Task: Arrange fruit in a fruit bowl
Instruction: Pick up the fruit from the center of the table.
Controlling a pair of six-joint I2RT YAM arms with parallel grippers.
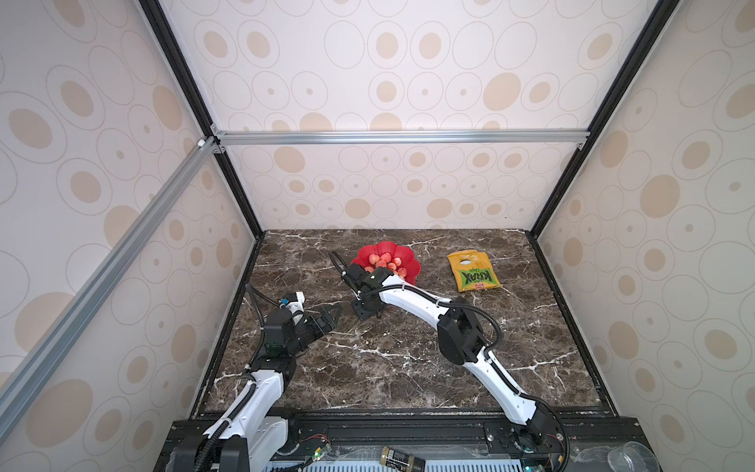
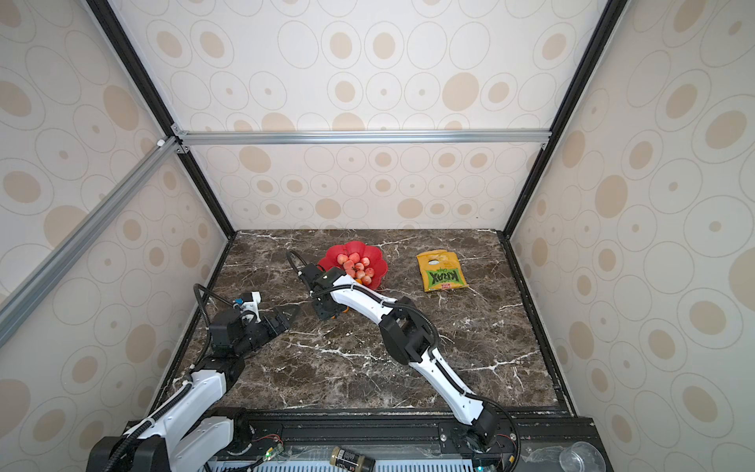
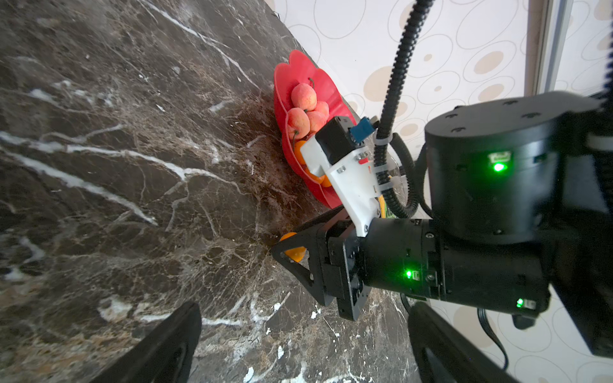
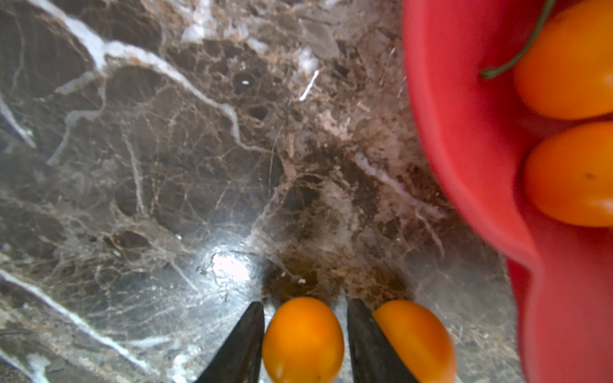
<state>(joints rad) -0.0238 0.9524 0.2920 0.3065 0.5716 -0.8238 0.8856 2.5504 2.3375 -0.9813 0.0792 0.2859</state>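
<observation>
**Surroundings.** A yellow-green snack bag [image 1: 474, 271] lies flat on the table, well apart from the red fruit bowl [image 1: 412, 256], on the robot's right. A dark jar [image 1: 402, 457] on its side and a clear cup [image 1: 629, 457] sit on the rig's front ledge. In both top views the right arm crosses the bowl's near rim and covers part of its contents.

**Surface and room.** The tabletop [image 1: 367, 367] is dark brown marble pattern with white veins. The walls are papered with beige ovals and framed in aluminium.

**Task items.**
- Pink fruits [image 2: 355, 263] are heaped in the bowl, with orange fruits [image 4: 570, 172] against its near wall.
- The right gripper [image 4: 305, 303] is low over the table just beside the bowl. Its fingers are clamped on a loose orange fruit [image 4: 303, 341].
- A second loose orange fruit [image 4: 418, 341] lies just outside one finger.
- The left gripper [image 1: 331, 315] hangs near the table's left edge, jaws spread wide, holding nothing.

**Limits.** The fruit count cannot be told. The bowl's near side is partly covered.
</observation>
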